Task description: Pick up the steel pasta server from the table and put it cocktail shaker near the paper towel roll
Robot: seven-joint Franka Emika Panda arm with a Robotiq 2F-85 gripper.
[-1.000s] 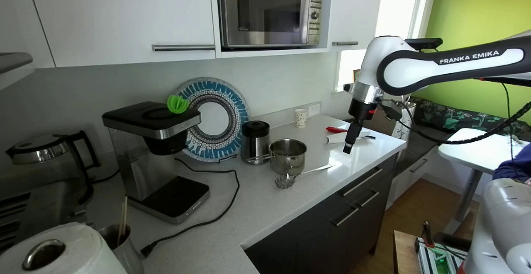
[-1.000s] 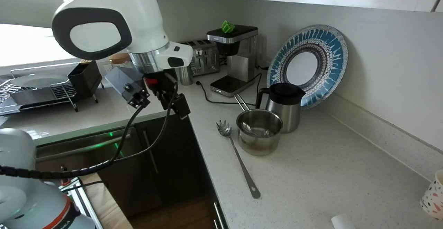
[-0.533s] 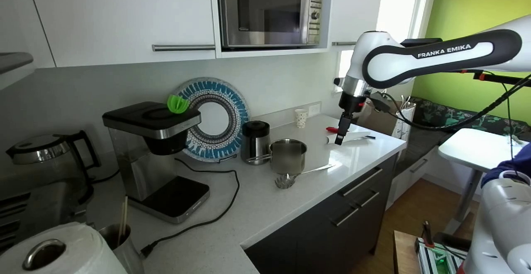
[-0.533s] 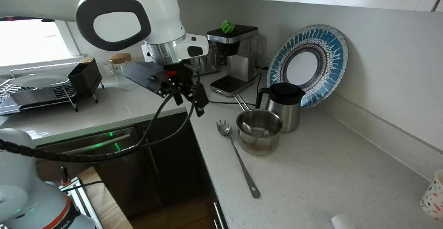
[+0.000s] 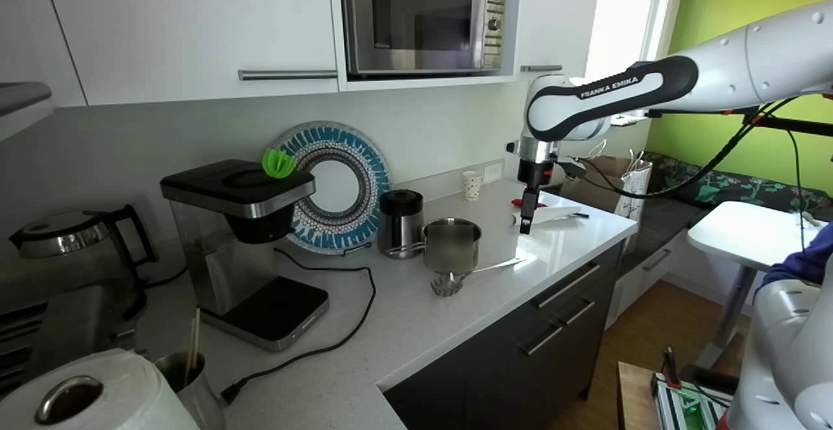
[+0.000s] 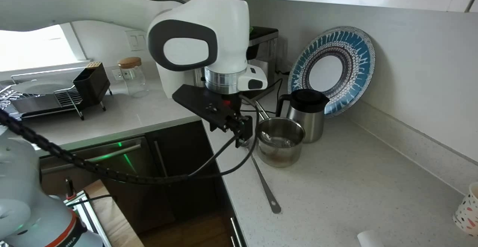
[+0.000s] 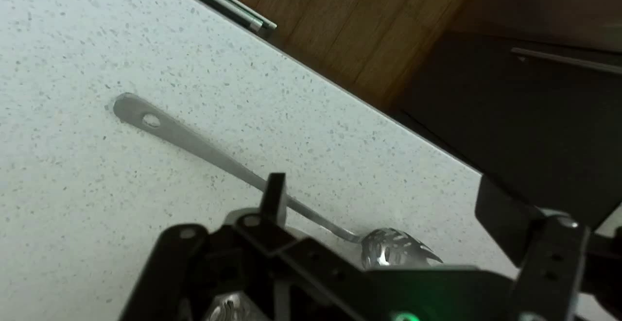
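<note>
The steel pasta server lies on the pale countertop, its pronged head in front of a steel pot. In an exterior view its handle is plain, but the gripper covers most of its head. My gripper hangs pointing down above the counter. In the wrist view the gripper is open, fingers wide apart. The server lies below; its neck passes behind one finger, and its head shows between the fingers, partly hidden by the gripper body. The paper towel roll stands at the near left corner.
A steel cup with wooden sticks stands beside the roll. The steel pot is close to the server, with a steel carafe behind it. A coffee maker, its cord and a patterned plate stand along the wall.
My gripper has moved in over the counter, now around the server's head in an exterior view. It hangs straighter down. The server, pot and roll have not moved.
</note>
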